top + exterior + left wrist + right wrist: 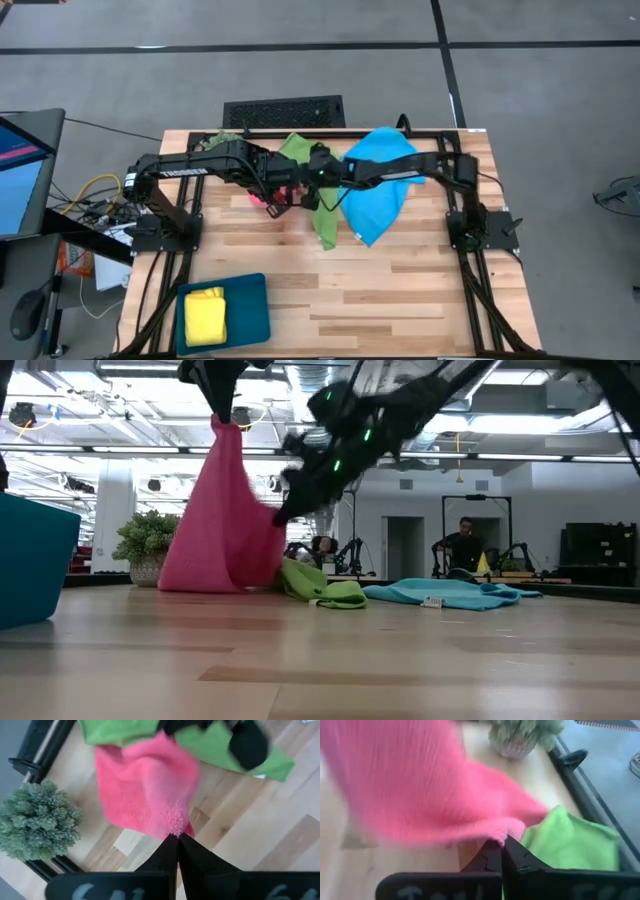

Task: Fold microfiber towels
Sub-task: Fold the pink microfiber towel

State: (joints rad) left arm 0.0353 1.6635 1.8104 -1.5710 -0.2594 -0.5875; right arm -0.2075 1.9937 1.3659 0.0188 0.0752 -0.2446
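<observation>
The pink towel (220, 520) hangs from my left gripper (222, 412), which is shut on its top. It widens downward, and its bottom edge rests on the table. My right gripper (279, 514) is shut on the towel's side edge, lower down. A green towel (322, 218) lies crumpled beside it, partly under the arms. A bright blue towel (380, 190) lies spread at the far right. A yellow towel (206, 314) lies folded in the teal tray (250, 300). My left gripper pinches a bunched corner of the pink towel (173, 822) between its two fingers, which point steeply down from above. The towel hangs below them, with its lower edge (200, 586) on the table. My right gripper pinches the pink towel's edge (506, 827) between its two fingers, slanting down from the table's right side. The cloth runs from there up to the left gripper.
A spiky green ball plant (37, 820) stands at the table's far left edge, close behind the pink towel. The tray sits at the near left corner. Bare wood (400, 300) fills the near middle and right. People stand in the room beyond.
</observation>
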